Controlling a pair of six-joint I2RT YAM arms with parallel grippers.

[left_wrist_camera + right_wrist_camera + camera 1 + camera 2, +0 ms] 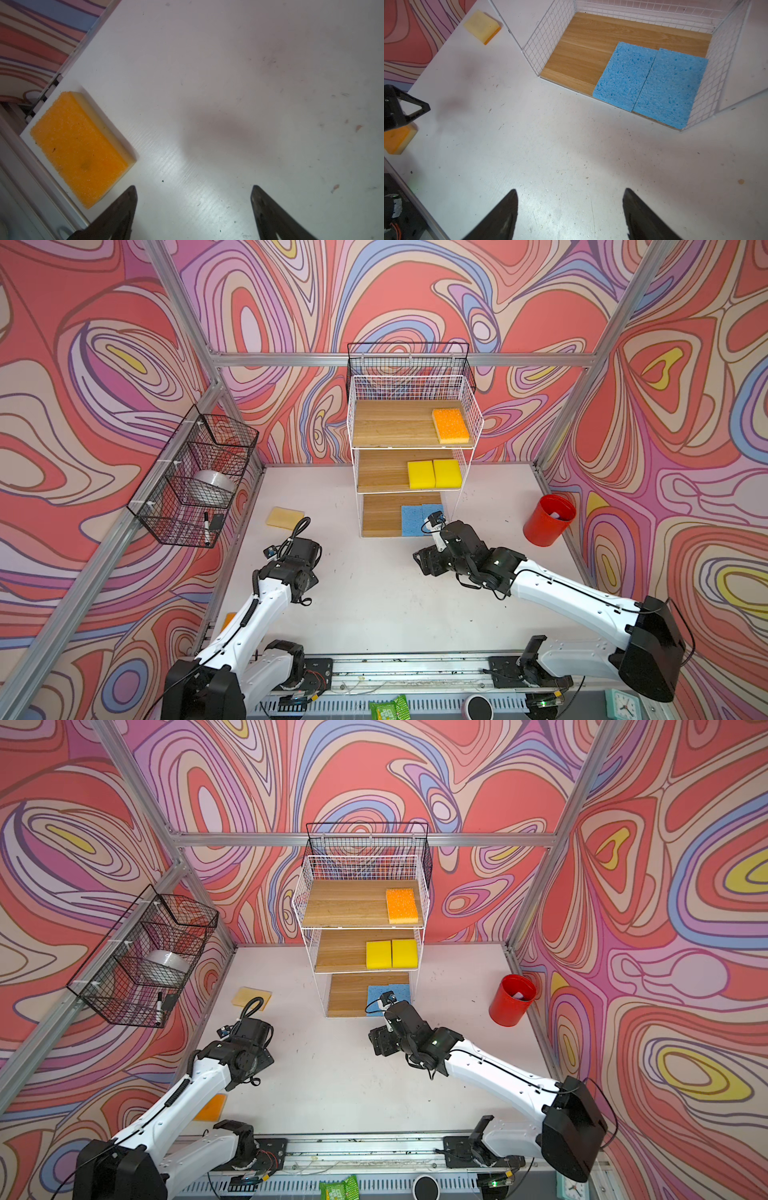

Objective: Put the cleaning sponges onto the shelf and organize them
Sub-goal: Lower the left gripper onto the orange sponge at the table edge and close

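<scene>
The white table (374, 614) holds the shelf (390, 423), a tall white wire rack with three wood boards, at the back. The left gripper (193, 187) hangs over bare table, jaws spread wide, holding nothing. The right gripper (570, 189) hangs in front of the bottom board, jaws wide apart too, and empty.

One orange sponge (451, 425) lies on the top board. Two yellow sponges (421, 475) lie side by side on the middle board. Two blue sponges (623, 76) touch on the bottom board. A tan-side-up sponge (285, 517) lies on the table left of the shelf. A second orange sponge (81, 145) lies by the table's left edge, just beside the left gripper.
</scene>
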